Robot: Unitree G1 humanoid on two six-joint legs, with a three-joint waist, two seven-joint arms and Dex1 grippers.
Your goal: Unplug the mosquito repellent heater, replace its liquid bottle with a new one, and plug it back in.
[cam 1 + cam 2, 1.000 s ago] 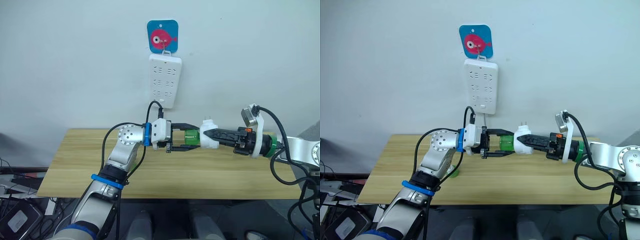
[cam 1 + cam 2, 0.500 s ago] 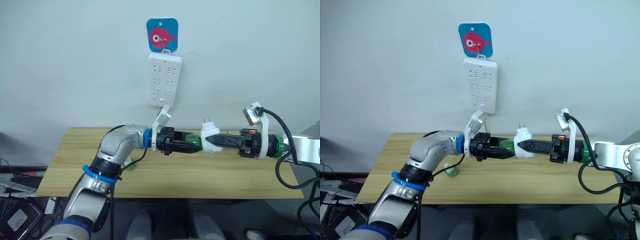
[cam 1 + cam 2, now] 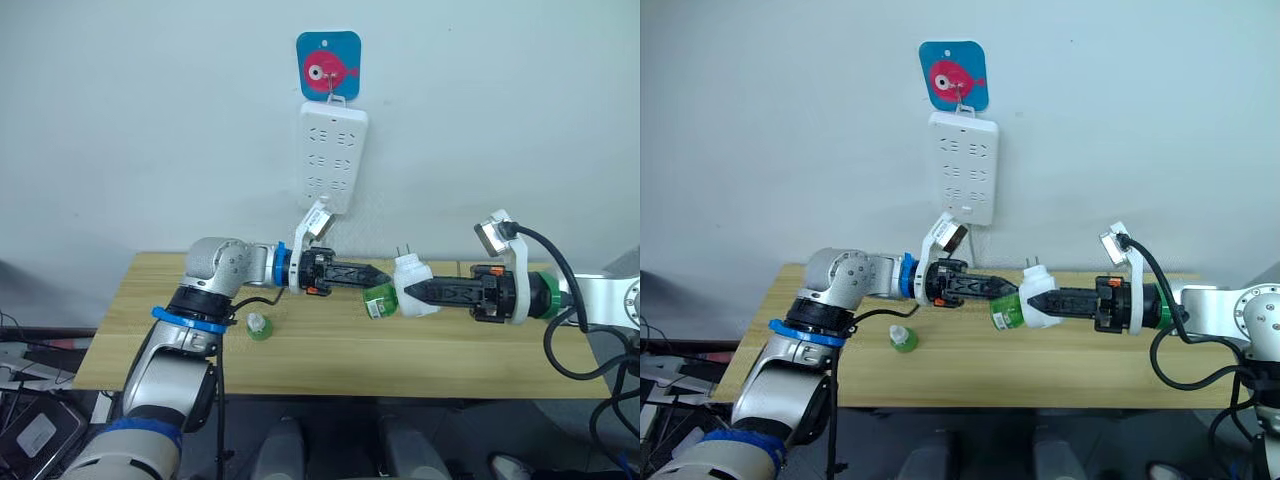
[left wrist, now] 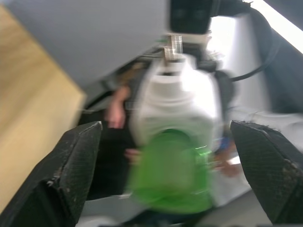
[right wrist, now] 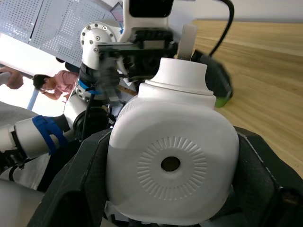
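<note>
Clamping the mosquito repellent heater (image 3: pixel 413 296) in the right gripper (image 3: pixel 408 294), steadying it; spreading the left gripper (image 3: pixel 378 276) empty, releasing the green bottle (image 3: pixel 378 300)

Left gripper (image 3: pixel 375 277) spread wide, right gripper (image 3: pixel 408 293) clamped, arms extended toward each other.
</note>
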